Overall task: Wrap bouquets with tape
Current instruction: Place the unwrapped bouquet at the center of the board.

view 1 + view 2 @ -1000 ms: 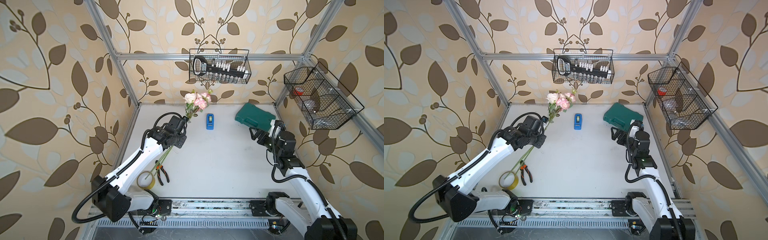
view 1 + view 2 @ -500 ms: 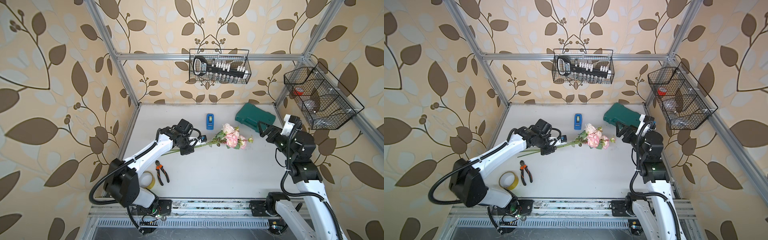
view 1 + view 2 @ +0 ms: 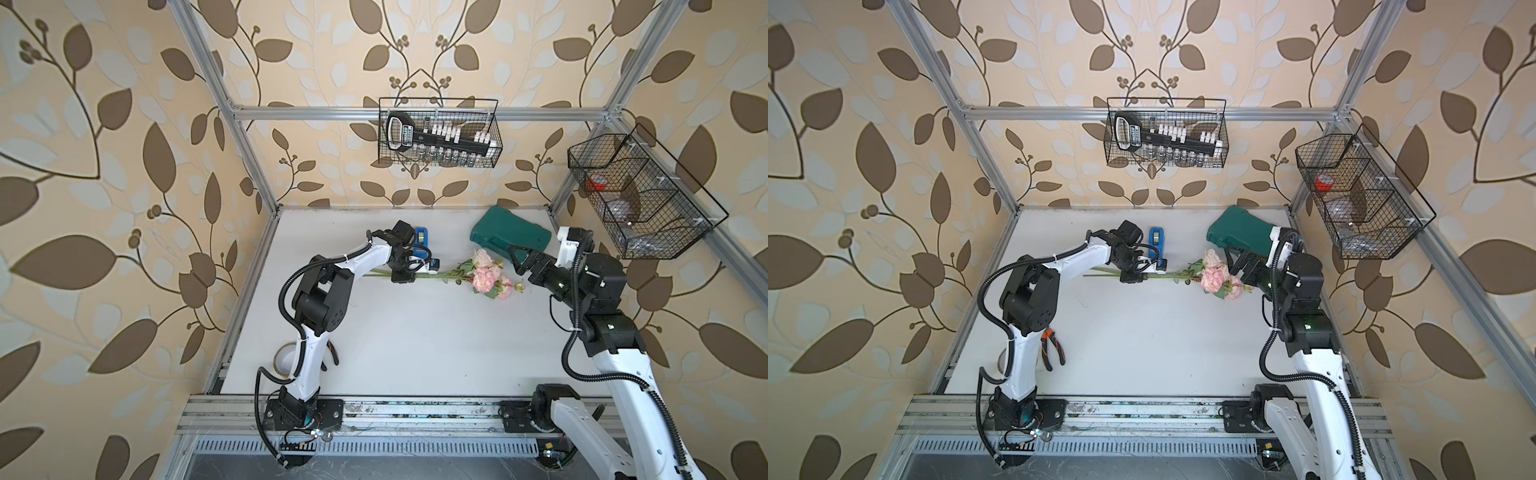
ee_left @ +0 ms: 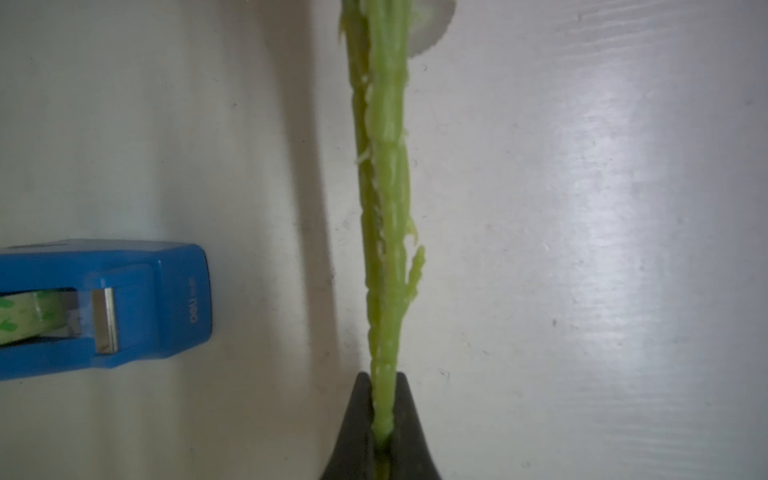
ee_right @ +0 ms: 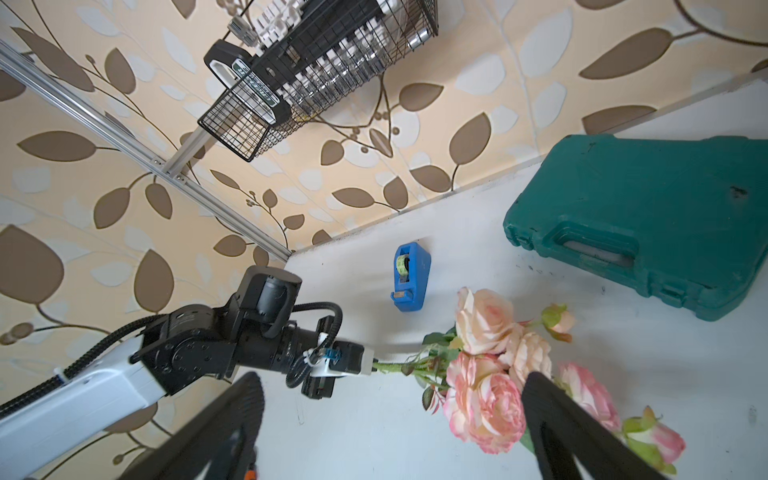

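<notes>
The left claw [image 3: 402, 274], clenched on the stems of the bouquet [image 3: 484, 277] at mid-frame, should hold them level just beside the tape dispenser [image 3: 422, 237], so that the released right claw [image 3: 516, 259] can probably reach it.

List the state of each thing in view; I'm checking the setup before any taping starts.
left gripper: shut on the bouquet's stems.
right gripper: open, empty, beside the blooms.
bouquet: held level by its stems.
tape dispenser: on the table, roll loaded, untouched.
green case: closed, lying on the table.
pliers: lying on the table, untouched.
</notes>
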`<state>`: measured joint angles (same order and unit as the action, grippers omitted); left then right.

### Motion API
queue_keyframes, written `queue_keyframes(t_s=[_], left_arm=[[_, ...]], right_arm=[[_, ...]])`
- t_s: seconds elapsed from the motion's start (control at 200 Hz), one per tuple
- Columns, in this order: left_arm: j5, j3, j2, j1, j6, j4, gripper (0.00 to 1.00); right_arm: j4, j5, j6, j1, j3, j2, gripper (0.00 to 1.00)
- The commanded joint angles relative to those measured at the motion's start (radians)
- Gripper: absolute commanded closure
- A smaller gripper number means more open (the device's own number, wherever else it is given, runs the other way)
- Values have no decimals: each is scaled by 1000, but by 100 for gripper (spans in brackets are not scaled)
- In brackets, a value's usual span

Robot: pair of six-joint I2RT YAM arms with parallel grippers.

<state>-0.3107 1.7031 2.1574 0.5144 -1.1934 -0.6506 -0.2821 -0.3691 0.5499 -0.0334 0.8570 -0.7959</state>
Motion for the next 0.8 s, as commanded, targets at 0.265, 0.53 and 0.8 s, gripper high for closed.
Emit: queue_keyframes(t_s=[0.265, 0.53, 0.8], left_arm=[[-19, 117, 91, -48, -209, -86, 100], [-70, 129, 110, -38, -145, -75, 80], [-183, 78, -19, -45, -36, -117, 1]], right_arm=[[11, -79, 4, 6, 32, -63, 3], [24, -98, -11, 8, 37, -92, 2], [55, -145, -11, 18, 44, -177, 1]])
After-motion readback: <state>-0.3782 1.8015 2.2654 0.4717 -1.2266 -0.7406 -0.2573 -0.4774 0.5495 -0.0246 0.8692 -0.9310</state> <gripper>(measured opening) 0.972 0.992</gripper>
